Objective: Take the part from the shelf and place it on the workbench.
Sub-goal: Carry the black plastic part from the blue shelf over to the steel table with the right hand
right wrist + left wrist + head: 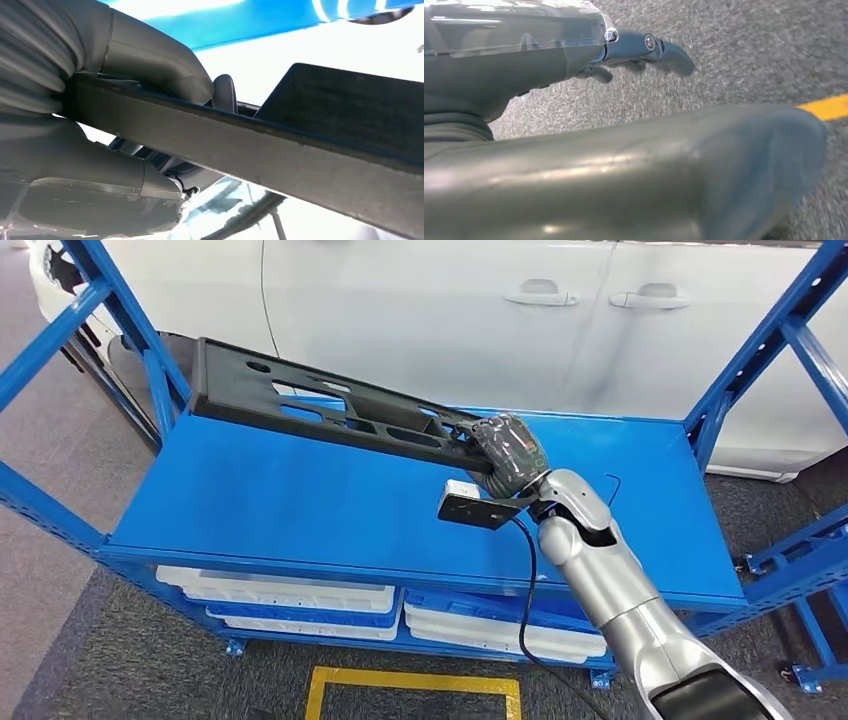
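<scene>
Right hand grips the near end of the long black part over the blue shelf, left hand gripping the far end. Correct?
Not quite. The right hand does grip the near end of the black part over the blue shelf. The left hand holds nothing: the left wrist view shows it hanging over the grey floor, fingers apart.

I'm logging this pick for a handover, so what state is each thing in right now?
Long black perforated plastic part: held at one end, tilted, seemingly raised off the shelf.
Right hand: grips the part's near end.
Left hand: holds nothing, fingers apart, above grey floor.
Blue metal shelf: top deck bare under the part.
White trays on the lower shelf level: stacked, untouched.
White car doors behind: closed.
</scene>
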`<state>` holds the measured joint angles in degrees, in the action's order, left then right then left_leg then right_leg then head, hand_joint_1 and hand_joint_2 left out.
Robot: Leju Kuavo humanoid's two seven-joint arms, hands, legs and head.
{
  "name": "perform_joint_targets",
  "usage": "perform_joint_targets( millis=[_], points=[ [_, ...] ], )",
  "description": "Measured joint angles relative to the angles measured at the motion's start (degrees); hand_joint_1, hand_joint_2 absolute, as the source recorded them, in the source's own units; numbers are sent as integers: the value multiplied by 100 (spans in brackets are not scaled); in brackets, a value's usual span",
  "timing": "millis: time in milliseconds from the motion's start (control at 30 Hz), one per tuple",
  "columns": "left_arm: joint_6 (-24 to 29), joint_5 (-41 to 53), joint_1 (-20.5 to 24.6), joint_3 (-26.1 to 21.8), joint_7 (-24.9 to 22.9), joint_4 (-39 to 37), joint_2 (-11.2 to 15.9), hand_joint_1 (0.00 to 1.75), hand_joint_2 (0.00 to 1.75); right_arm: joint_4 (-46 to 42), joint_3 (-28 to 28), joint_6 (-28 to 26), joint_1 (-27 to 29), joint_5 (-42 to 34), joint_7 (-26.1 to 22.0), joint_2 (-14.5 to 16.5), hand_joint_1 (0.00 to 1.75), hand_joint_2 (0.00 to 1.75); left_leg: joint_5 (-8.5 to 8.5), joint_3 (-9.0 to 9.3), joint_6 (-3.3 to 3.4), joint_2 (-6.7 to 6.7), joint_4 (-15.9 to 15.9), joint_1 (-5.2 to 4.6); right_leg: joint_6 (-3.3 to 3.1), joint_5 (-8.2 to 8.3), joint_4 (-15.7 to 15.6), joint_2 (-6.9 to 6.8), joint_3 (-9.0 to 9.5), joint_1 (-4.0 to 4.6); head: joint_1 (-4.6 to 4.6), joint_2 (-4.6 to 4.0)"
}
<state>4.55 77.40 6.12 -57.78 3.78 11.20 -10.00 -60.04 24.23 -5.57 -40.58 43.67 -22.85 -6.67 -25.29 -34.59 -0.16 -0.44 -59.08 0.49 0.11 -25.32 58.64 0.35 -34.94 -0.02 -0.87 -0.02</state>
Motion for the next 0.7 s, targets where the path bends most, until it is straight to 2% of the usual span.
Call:
perform_joint_targets(
  millis=[67, 100, 133, 200, 233, 267, 300, 333, 367, 433, 467, 500, 600, 667, 700],
  points=[
    [0, -16, -19, -4, 4, -1, -2, 0, 0, -330, 24, 213, -21, -319, -55, -80, 175, 175, 22, -7, 72, -4, 29, 12, 61, -33, 33, -4, -23, -8, 0, 0],
    [2, -25, -24, -6, 7, -1, -2, 0, 0, -486, 34, 309, -31, -508, -101, -116, 175, 175, 35, -2, 106, -2, 48, 19, 90, -119, 146, -6, -70, -15, 0, 0],
    [3, -31, -24, -8, 11, -1, -5, 0, 0, -628, 43, 388, -37, -689, -150, -144, 175, 175, 45, 4, 134, 2, 66, 28, 115, -263, 369, -7, -167, -23, 0, 0],
    [4, -38, -22, -9, 17, -1, -11, 0, 0, -904, 62, 536, -9, -1047, -248, -183, 175, 175, 47, 4, 161, 7, 71, 29, 151, -632, 1104, -8, -497, -35, 0, 0],
    [5, -42, -24, -9, 20, -1, -14, 0, 0, -1045, 77, 612, 35, -1219, -288, -196, 175, 175, 45, 5, 165, 7, 70, 28, 161, -751, 1445, -9, -657, -38, 0, 0],
    [7, -44, -27, -9, 22, -1, -14, 0, 0, -1176, 94, 686, 84, -1377, -321, -207, 175, 175, 43, 7, 168, 5, 69, 28, 165, -790, 1654, -9, -759, -39, 0, 0],
    [8, -47, -29, -9, 25, -1, -14, 0, 0, -1288, 111, 752, 127, -1509, -342, -214, 175, 175, 41, 9, 168, 3, 68, 28, 164, -755, 1707, -9, -789, -40, 0, 0],
    [10, -47, -30, -9, 29, -1, -14, 0, 0, -1396, 128, 822, 159, -1638, -356, -224, 175, 175, 39, 14, 167, -1, 67, 28, 156, -644, 1584, -10, -736, -41, 0, 0],
    [13, -47, -30, -9, 34, -1, -16, 0, 0, -1498, 144, 897, 175, -1772, -370, -234, 175, 175, 34, 21, 163, -4, 66, 28, 142, -477, 1300, -10, -604, -39, 0, 0],
    [19, -46, -29, -9, 57, -1, -22, 0, 0, -1734, 167, 1095, 193, -2113, -408, -254, 175, 175, 17, 31, 139, -8, 57, 16, 93, -129, 526, -9, -237, -23, 0, 0],
    [21, -45, -28, -9, 69, -1, -25, 0, 0, -1869, 174, 1214, 205, -2314, -431, -260, 175, 175, 9, 29, 118, -8, 52, 6, 66, -26, 220, -7, -97, -9, 0, 0],
    [23, -44, -29, -9, 79, -1, -27, 0, 0, -1997, 177, 1324, 228, -2495, -452, -264, 175, 175, 2, 26, 94, -7, 49, -2, 43, 8, 50, -4, -22, 6, 0, 0],
    [24, -50, -32, -9, 101, -1, -29, 0, 0, -2322, 182, 1583, 325, -2880, -497, -286, 175, 175, -22, 29, 7, -3, 42, -3, -36, 3, -33, 2, 7, 4, 0, 0],
    [24, -64, -28, -9, 131, -1, -29, 0, 0, -2501, 189, 1729, 380, -3090, -530, -297, 175, 175, -197, -65, -55, 3, -198, 4, -100, 21, -74, -6, 34, -29, 0, 0],
    [25, -75, -28, -9, 152, -1, -29, 0, 44, -2592, 193, 1802, 423, -3209, -554, -297, 175, 175, -365, -192, -80, 7, -487, 16, -121, 23, -83, -14, 45, -33, 0, 0]
  ],
)
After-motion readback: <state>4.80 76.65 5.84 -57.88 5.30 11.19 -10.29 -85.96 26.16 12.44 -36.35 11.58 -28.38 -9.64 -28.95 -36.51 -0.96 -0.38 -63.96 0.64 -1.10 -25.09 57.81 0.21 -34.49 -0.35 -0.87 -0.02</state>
